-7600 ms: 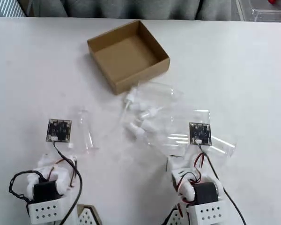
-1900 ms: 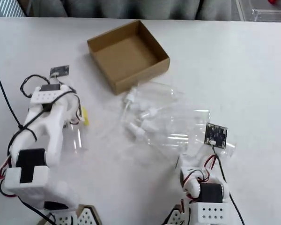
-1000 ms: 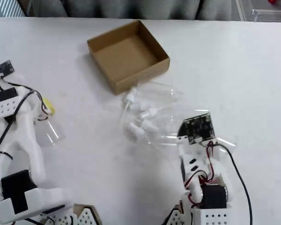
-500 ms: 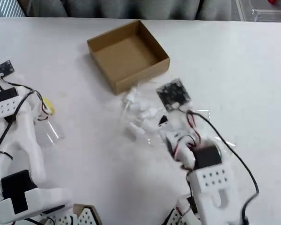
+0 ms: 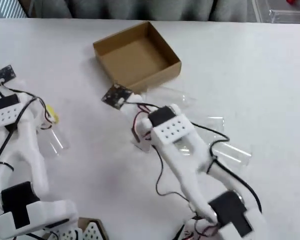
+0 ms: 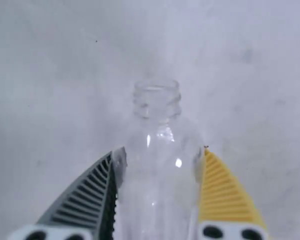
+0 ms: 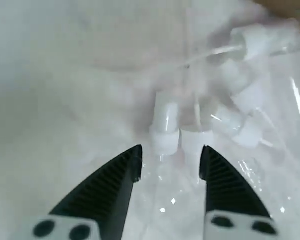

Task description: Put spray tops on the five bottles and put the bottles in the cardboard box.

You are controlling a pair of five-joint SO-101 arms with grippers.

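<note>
My left gripper (image 6: 160, 154) is shut on a clear capless bottle (image 6: 157, 127), its grey and yellow fingers pressing the bottle's shoulders and the open neck pointing away. In the high view this gripper (image 5: 46, 119) sits at the table's left with the bottle (image 5: 56, 141). My right gripper (image 7: 171, 155) is open, hanging just over two white spray tops (image 7: 166, 125) at the edge of a heap of tops (image 7: 235, 80). The right arm (image 5: 167, 127) stretches across the pile in the high view. The brown cardboard box (image 5: 135, 57) stands open at the back.
Several clear bottles lie on their sides to the right of the arm, one near the box (image 5: 176, 95) and others nearer the front (image 5: 231, 152). The white table (image 5: 250, 70) is bare at the back right and back left.
My right arm has swung from the near right, out and leftward over the pile of tops. My left arm, which earlier carried the bottle off to the left, has kept still.
</note>
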